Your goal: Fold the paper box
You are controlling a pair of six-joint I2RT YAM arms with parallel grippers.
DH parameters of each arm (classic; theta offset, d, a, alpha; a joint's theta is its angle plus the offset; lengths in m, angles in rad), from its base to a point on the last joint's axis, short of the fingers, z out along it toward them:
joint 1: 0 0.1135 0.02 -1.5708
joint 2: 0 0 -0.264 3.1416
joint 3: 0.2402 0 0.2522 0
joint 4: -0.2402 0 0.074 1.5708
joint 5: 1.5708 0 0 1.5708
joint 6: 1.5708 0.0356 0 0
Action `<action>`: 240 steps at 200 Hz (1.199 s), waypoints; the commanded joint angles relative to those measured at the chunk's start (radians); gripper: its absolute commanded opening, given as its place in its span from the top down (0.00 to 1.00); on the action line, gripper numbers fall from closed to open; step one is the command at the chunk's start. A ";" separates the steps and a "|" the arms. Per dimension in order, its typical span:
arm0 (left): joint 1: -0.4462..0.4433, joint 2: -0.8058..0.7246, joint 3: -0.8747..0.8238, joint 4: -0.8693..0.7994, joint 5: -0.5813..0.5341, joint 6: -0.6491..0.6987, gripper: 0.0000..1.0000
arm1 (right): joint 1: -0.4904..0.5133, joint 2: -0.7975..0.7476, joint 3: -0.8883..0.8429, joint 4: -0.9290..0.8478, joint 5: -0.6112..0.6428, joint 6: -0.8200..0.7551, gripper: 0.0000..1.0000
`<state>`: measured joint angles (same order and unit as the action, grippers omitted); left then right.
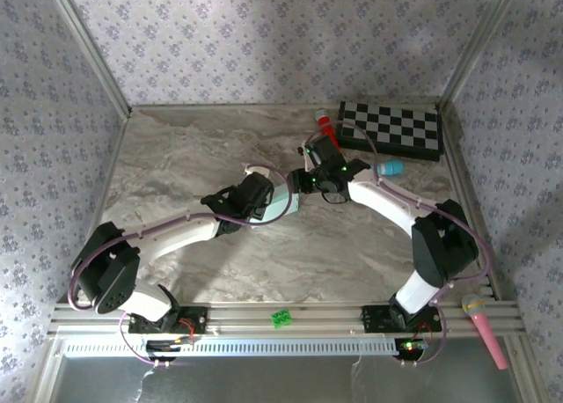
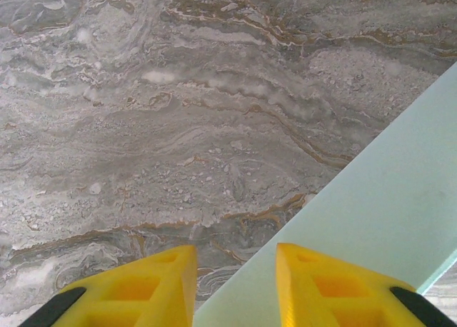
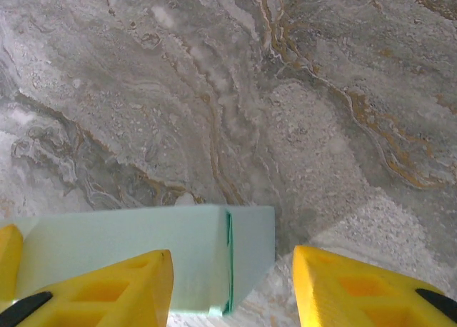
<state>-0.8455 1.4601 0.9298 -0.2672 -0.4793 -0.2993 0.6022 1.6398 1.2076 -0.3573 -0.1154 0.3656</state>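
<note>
The paper box (image 1: 283,202) is a pale mint-green closed rectangular box near the middle of the marble table. My left gripper (image 1: 269,199) comes at it from the left and is part open around it. In the left wrist view the box's flat face (image 2: 385,198) fills the right side and runs in between the yellow fingers (image 2: 235,288). My right gripper (image 1: 308,181) stands open at the box's other end. In the right wrist view the box's end (image 3: 143,248) lies between the spread fingers (image 3: 232,291), with a clear gap to the right finger (image 3: 357,291).
A black-and-white checkerboard (image 1: 391,126) lies at the back right with a red toy microphone (image 1: 327,132) beside it. A teal-blue microphone (image 1: 390,168) lies by the right forearm. A pink microphone (image 1: 484,328) and a small green piece (image 1: 281,318) rest on the front rail. Patterned walls enclose the table.
</note>
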 commanded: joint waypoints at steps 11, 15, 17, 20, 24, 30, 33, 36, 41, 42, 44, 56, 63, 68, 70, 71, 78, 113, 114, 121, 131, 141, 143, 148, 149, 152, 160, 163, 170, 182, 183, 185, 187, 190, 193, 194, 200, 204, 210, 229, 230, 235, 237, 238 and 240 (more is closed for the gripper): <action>-0.006 0.048 -0.072 -0.160 0.065 0.015 0.66 | -0.001 0.031 -0.005 0.005 -0.024 0.004 0.53; -0.007 0.049 -0.074 -0.160 0.067 0.014 0.66 | 0.001 0.032 -0.006 0.008 -0.023 0.008 0.53; -0.006 0.048 -0.074 -0.159 0.067 0.013 0.66 | 0.001 0.032 -0.006 0.008 -0.023 0.008 0.53; -0.007 0.046 -0.077 -0.157 0.068 0.013 0.66 | 0.002 0.033 -0.041 0.010 -0.023 0.009 0.54; -0.006 0.045 -0.079 -0.154 0.070 0.011 0.66 | 0.002 0.033 -0.054 0.011 -0.022 0.013 0.55; -0.006 0.042 -0.083 -0.151 0.071 0.012 0.66 | 0.004 0.034 -0.067 0.014 -0.024 0.015 0.56; -0.006 0.040 -0.084 -0.149 0.072 0.011 0.66 | 0.005 0.035 -0.073 0.014 -0.024 0.017 0.56; -0.006 0.039 -0.086 -0.149 0.072 0.010 0.66 | 0.005 0.036 -0.081 0.015 -0.024 0.018 0.56; -0.006 0.035 -0.089 -0.146 0.074 0.011 0.66 | 0.005 0.037 -0.094 0.019 -0.023 0.021 0.57; -0.006 0.034 -0.089 -0.144 0.075 0.010 0.66 | 0.006 0.037 -0.096 0.019 -0.022 0.022 0.57; -0.006 0.033 -0.091 -0.143 0.076 0.009 0.66 | 0.006 0.038 -0.100 0.020 -0.023 0.023 0.58; -0.007 0.023 -0.098 -0.136 0.079 0.008 0.65 | 0.007 0.040 -0.127 0.026 -0.023 0.031 0.59; -0.007 0.018 -0.098 -0.134 0.080 0.006 0.65 | 0.008 0.042 -0.141 0.032 -0.018 0.036 0.60; -0.006 0.012 -0.098 -0.133 0.082 0.004 0.64 | 0.008 0.043 -0.149 0.033 -0.016 0.037 0.60; -0.006 0.009 -0.098 -0.133 0.082 0.004 0.64 | 0.008 0.044 -0.150 0.032 -0.015 0.038 0.60; -0.006 0.007 -0.098 -0.133 0.082 0.003 0.63 | 0.008 0.044 -0.150 0.032 -0.014 0.038 0.60; -0.006 -0.004 -0.094 -0.135 0.085 -0.002 0.61 | 0.008 0.049 -0.156 0.031 -0.011 0.040 0.60; 0.001 -0.097 -0.040 -0.170 0.115 -0.024 0.52 | 0.011 0.067 -0.151 0.015 0.000 0.037 0.62; 0.002 -0.101 -0.039 -0.170 0.114 -0.025 0.51 | 0.011 0.068 -0.151 0.014 0.000 0.037 0.62; 0.011 -0.121 -0.034 -0.171 0.123 -0.034 0.49 | 0.012 0.073 -0.147 0.009 0.003 0.035 0.62; 0.031 -0.144 -0.035 -0.168 0.153 -0.049 0.46 | 0.014 0.077 -0.140 0.002 0.006 0.036 0.62; 0.065 -0.162 -0.041 -0.168 0.203 -0.070 0.46 | 0.018 0.079 -0.139 0.000 0.006 0.034 0.62; 0.072 -0.165 -0.042 -0.168 0.214 -0.076 0.46 | 0.018 0.079 -0.138 0.000 0.006 0.034 0.62; 0.086 -0.170 -0.047 -0.168 0.242 -0.087 0.46 | 0.020 0.078 -0.137 0.001 0.008 0.033 0.62; 0.088 -0.172 -0.047 -0.168 0.248 -0.088 0.46 | 0.020 0.078 -0.137 0.000 0.009 0.033 0.62; 0.096 -0.175 -0.050 -0.168 0.259 -0.096 0.46 | 0.020 0.077 -0.137 -0.001 0.009 0.034 0.62; 0.108 -0.183 -0.058 -0.170 0.285 -0.114 0.46 | 0.022 0.077 -0.135 -0.001 0.013 0.034 0.62; 0.112 -0.186 -0.063 -0.168 0.291 -0.121 0.46 | 0.021 0.077 -0.135 0.000 0.013 0.034 0.62; 0.120 -0.195 -0.076 -0.165 0.306 -0.133 0.45 | 0.022 0.077 -0.134 -0.002 0.014 0.035 0.62; 0.129 -0.210 -0.097 -0.153 0.337 -0.149 0.45 | 0.023 0.075 -0.132 -0.001 0.017 0.035 0.62; 0.130 -0.211 -0.098 -0.151 0.339 -0.149 0.45 | 0.023 0.074 -0.132 -0.001 0.017 0.035 0.63; 0.132 -0.214 -0.102 -0.148 0.343 -0.152 0.45 | 0.024 0.074 -0.132 -0.002 0.016 0.035 0.62; 0.134 -0.217 -0.107 -0.145 0.350 -0.155 0.45 | 0.025 0.075 -0.131 -0.003 0.016 0.035 0.62; 0.136 -0.220 -0.113 -0.142 0.358 -0.159 0.45 | 0.025 0.075 -0.131 -0.002 0.016 0.035 0.63; 0.139 -0.225 -0.117 -0.138 0.367 -0.163 0.45 | 0.025 0.075 -0.130 -0.002 0.016 0.035 0.63; 0.140 -0.227 -0.119 -0.137 0.369 -0.164 0.45 | 0.025 0.076 -0.129 -0.003 0.016 0.035 0.63; 0.144 -0.234 -0.129 -0.130 0.384 -0.172 0.45 | 0.025 0.077 -0.129 -0.004 0.016 0.034 0.63; 0.148 -0.236 -0.136 -0.126 0.395 -0.176 0.45 | 0.025 0.076 -0.129 -0.004 0.014 0.034 0.63; 0.153 -0.241 -0.145 -0.122 0.411 -0.183 0.45 | 0.025 0.078 -0.128 -0.004 0.014 0.032 0.64; 0.172 -0.256 -0.173 -0.102 0.458 -0.203 0.45 | 0.026 0.079 -0.128 -0.006 0.012 0.032 0.64; 0.173 -0.256 -0.175 -0.100 0.461 -0.204 0.45 | 0.026 0.079 -0.128 -0.006 0.012 0.032 0.64; 0.177 -0.258 -0.182 -0.093 0.468 -0.209 0.45 | 0.028 0.080 -0.128 -0.006 0.013 0.032 0.64; 0.179 -0.259 -0.186 -0.091 0.469 -0.212 0.45 | 0.027 0.080 -0.128 -0.005 0.013 0.032 0.64; 0.181 -0.259 -0.188 -0.089 0.470 -0.213 0.45 | 0.027 0.080 -0.128 -0.006 0.013 0.033 0.64; 0.183 -0.259 -0.190 -0.088 0.472 -0.215 0.45 | 0.028 0.080 -0.128 -0.005 0.013 0.033 0.64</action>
<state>-0.6804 1.2198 0.7776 -0.3508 -0.0967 -0.4709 0.6209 1.6531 1.1118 -0.2012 -0.1452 0.4034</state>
